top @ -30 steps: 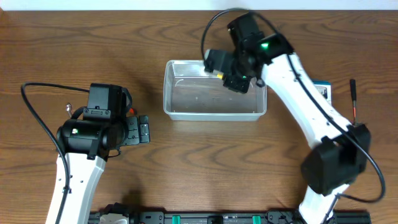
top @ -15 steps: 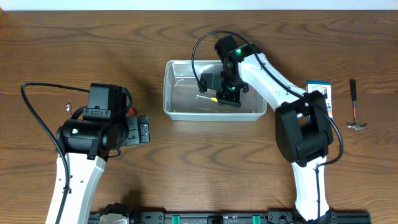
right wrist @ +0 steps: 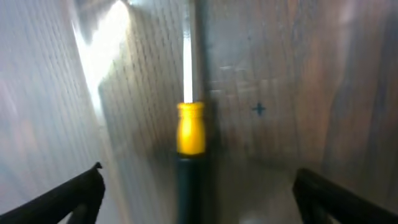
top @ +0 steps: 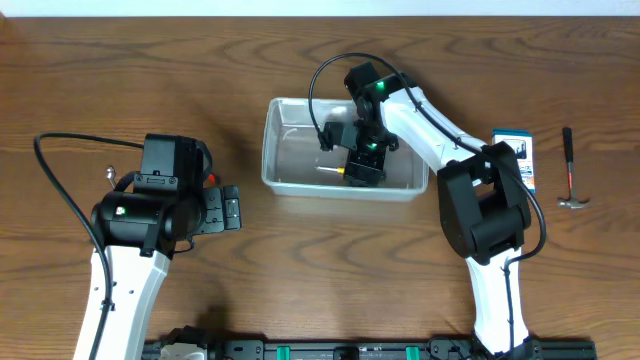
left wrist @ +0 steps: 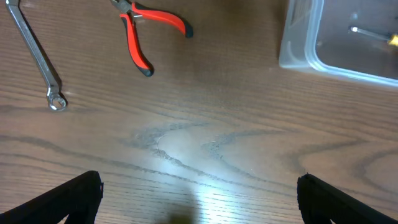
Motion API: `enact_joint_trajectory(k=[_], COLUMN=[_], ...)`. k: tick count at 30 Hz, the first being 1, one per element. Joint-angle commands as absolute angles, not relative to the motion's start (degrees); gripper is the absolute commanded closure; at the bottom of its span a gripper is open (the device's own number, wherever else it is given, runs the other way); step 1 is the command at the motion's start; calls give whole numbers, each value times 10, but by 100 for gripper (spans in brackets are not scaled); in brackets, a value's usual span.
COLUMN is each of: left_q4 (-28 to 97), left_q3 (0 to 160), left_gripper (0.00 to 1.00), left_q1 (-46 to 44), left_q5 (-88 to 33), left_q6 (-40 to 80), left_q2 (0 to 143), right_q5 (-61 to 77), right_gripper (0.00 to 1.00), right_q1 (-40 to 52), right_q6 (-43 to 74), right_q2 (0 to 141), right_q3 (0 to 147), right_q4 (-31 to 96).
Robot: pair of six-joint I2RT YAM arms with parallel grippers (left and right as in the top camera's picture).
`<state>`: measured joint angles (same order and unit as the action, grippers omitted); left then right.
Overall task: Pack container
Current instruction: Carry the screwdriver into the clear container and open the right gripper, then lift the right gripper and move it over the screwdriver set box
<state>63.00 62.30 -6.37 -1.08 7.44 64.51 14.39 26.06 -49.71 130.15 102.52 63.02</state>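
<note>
The container (top: pixel 272 160) is a clear plastic tub at the table's middle; its near corner shows in the left wrist view (left wrist: pixel 297 46). Inside it lies a screwdriver (right wrist: pixel 189 134) with a yellow collar, dark handle and metal shaft, also visible from overhead (top: pixel 329 171) and in the left wrist view (left wrist: pixel 373 34). My right gripper (top: pixel 362 166) is down inside the tub, open, its fingers (right wrist: pixel 74 196) wide on either side of the screwdriver handle without touching it. My left gripper (left wrist: pixel 199 196) hangs open over bare wood left of the tub (top: pixel 231 210), holding nothing.
Red-handled pliers (left wrist: pixel 140 37) and a steel wrench (left wrist: pixel 37 56) lie on the table ahead of the left gripper. A small hammer (top: pixel 568 170) and a blue-and-white box (top: pixel 515 150) sit right of the tub.
The right arm came down into the tub with the screwdriver, then its jaws opened and the screwdriver now lies free on the tub floor. The left arm has not moved.
</note>
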Motion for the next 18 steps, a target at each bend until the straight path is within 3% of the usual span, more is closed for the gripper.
enact_joint_trajectory(k=[1,11,18], left_q4=[632,634,637], left_q3=[632,632,632], left_gripper=[2,2,2], left_q1=[-60,-60,-60], left_q5=[-6,-6,-6], left_q6=[73,73,73], left_q2=[645,645,646], right_q5=[142,4,-110], right_gripper=[1,1,1], right_q1=[263,214,51], right_q6=[-449,-195,102], right_q2=[1298,1165,1081], right_q3=[1036,1245,1263], right_q4=[636,679,780])
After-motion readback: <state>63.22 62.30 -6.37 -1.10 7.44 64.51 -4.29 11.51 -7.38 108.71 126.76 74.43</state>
